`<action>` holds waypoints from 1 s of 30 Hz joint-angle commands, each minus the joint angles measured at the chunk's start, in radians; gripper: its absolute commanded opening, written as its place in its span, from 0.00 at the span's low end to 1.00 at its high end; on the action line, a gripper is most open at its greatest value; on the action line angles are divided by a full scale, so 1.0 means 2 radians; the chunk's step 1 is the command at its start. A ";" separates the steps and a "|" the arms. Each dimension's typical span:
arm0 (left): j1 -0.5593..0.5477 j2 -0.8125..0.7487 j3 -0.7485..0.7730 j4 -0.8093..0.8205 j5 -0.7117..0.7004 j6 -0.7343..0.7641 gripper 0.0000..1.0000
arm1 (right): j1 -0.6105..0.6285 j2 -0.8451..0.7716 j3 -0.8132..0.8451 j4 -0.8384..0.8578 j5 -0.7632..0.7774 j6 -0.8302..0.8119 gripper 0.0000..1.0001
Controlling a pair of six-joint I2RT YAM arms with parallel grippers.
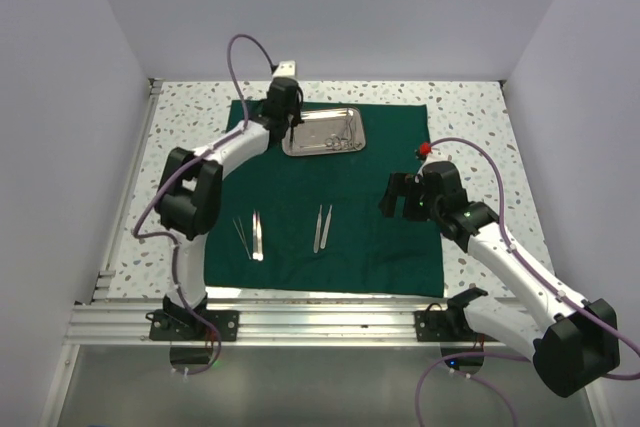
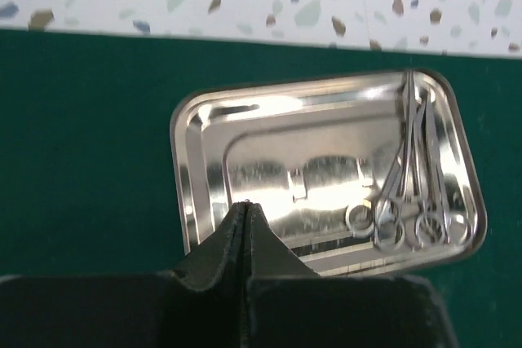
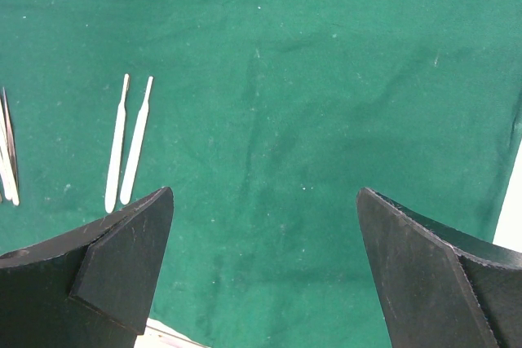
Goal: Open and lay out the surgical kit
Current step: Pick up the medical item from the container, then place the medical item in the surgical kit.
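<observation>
The surgical kit's dark green cloth (image 1: pixel 350 237) lies spread flat on the table. On its far part sits the shiny steel tray (image 1: pixel 323 132) (image 2: pixel 277 177), with scissor-like instruments (image 1: pixel 342 137) (image 2: pixel 416 193) at its right end. Slim silver tweezers lie on the cloth to the left, and two scalpel handles in the middle. My left gripper (image 1: pixel 290 129) (image 2: pixel 247 205) hangs over the tray's left end, shut with nothing in it. Over the cloth's right part, my right gripper (image 1: pixel 400 197) (image 3: pixel 265 190) stands wide open and holds nothing.
The speckled tabletop (image 1: pixel 480 127) shows around the cloth. White walls close in the back and both sides. An aluminium rail (image 1: pixel 320 325) runs along the near edge. A small red-tipped part (image 1: pixel 425 149) sits on the right arm's wrist.
</observation>
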 commanded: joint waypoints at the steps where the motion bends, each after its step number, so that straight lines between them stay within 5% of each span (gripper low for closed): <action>1: -0.026 -0.085 -0.107 0.064 0.005 -0.040 0.00 | -0.001 -0.004 -0.003 0.017 -0.003 0.004 0.98; 7: -0.105 -0.182 -0.286 0.100 -0.061 -0.113 0.00 | 0.000 0.010 -0.003 0.024 -0.016 0.005 0.98; 13: -0.175 -0.242 -0.379 0.125 -0.114 -0.158 0.00 | 0.000 0.005 -0.006 0.022 -0.006 0.006 0.98; 28: -0.235 -0.214 -0.388 0.111 -0.131 -0.212 0.01 | -0.001 0.006 -0.006 0.016 0.007 0.006 0.98; 30: -0.235 -0.213 -0.375 0.104 -0.134 -0.205 0.17 | 0.000 0.005 -0.006 0.016 0.007 0.006 0.98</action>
